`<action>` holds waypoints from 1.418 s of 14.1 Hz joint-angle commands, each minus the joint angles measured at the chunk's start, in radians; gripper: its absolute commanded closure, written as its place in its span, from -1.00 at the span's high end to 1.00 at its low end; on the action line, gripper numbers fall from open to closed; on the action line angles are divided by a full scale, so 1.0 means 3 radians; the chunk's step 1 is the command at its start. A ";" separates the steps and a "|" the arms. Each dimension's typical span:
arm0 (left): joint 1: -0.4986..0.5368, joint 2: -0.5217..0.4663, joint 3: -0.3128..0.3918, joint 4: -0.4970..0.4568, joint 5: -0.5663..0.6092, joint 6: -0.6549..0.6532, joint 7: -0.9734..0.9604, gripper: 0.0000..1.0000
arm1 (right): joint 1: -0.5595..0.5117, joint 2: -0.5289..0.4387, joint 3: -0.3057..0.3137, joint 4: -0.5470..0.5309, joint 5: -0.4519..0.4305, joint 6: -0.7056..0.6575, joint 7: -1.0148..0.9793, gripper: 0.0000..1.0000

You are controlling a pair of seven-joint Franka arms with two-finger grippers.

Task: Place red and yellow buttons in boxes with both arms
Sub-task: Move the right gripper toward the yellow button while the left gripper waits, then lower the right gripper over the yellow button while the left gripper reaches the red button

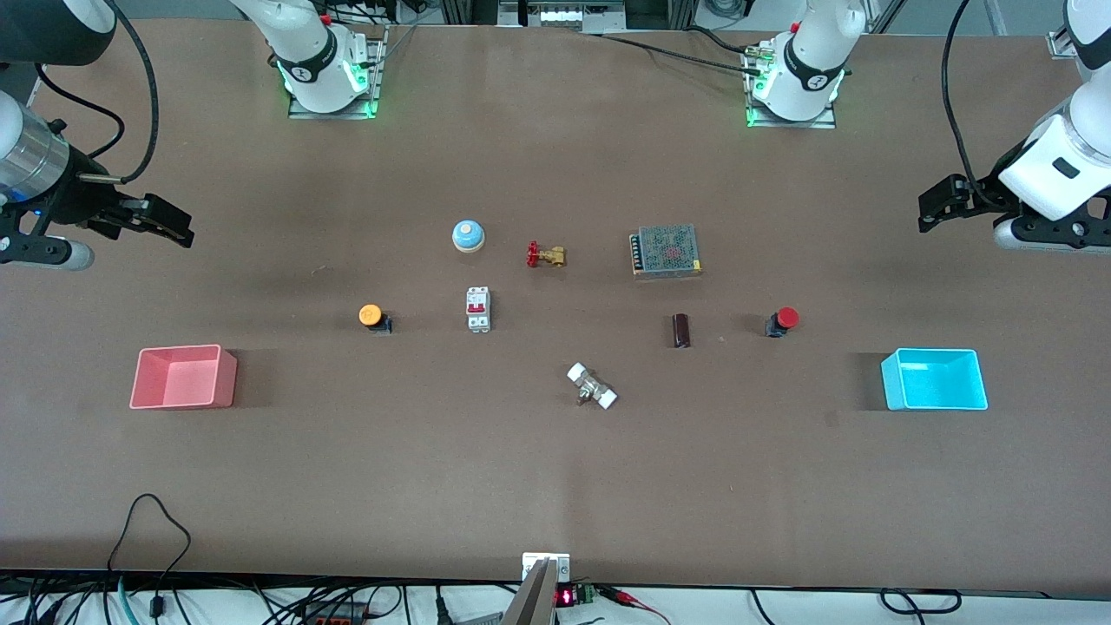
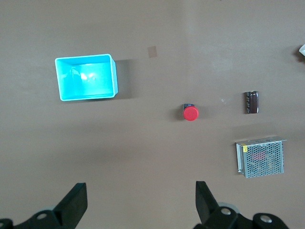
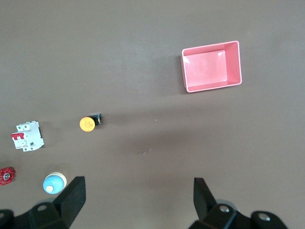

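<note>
Nearest the front camera among the table items lies a small white-ended fitting (image 1: 592,386), with the pink box (image 1: 183,376) at the right arm's end of the table and the blue box (image 1: 935,379) at the left arm's end; both boxes are empty. The yellow button (image 1: 371,316) sits on the table, a little farther from the camera than the pink box and beside a white breaker (image 1: 478,309). The red button (image 1: 783,319) sits likewise near the blue box, beside a dark cylinder (image 1: 681,330). The right gripper (image 3: 138,198) hangs high with fingers spread and nothing held; the left gripper (image 2: 140,200) likewise, empty and spread. Neither button is grasped yet. Judgement: each arm should descend squarely over its own button, close on the dark base rather than the rounded cap, and avoid nudging neighbouring parts.
</note>
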 commanded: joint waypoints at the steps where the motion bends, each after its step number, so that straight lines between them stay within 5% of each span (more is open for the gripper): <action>1: 0.0022 0.0014 -0.0001 0.0061 -0.0048 -0.0064 0.0061 1.00 | -0.0010 0.0034 0.0008 0.0078 0.0045 -0.0071 -0.0058 1.00; 10: 0.0022 0.0014 -0.0001 0.0066 -0.0048 -0.0064 0.0051 1.00 | 0.0215 0.0233 0.0024 -0.0054 0.0061 -0.0102 -0.0022 1.00; 15: -0.0029 0.0186 -0.0017 0.0092 -0.0022 -0.0191 0.0025 1.00 | 0.0379 0.0264 0.0125 -0.0709 0.0061 0.0884 0.0070 1.00; 20: -0.0024 0.0796 -0.0012 0.0735 -0.0012 -0.0432 0.0020 1.00 | 0.0445 0.0377 0.0172 -0.1286 0.0050 0.1829 0.0228 1.00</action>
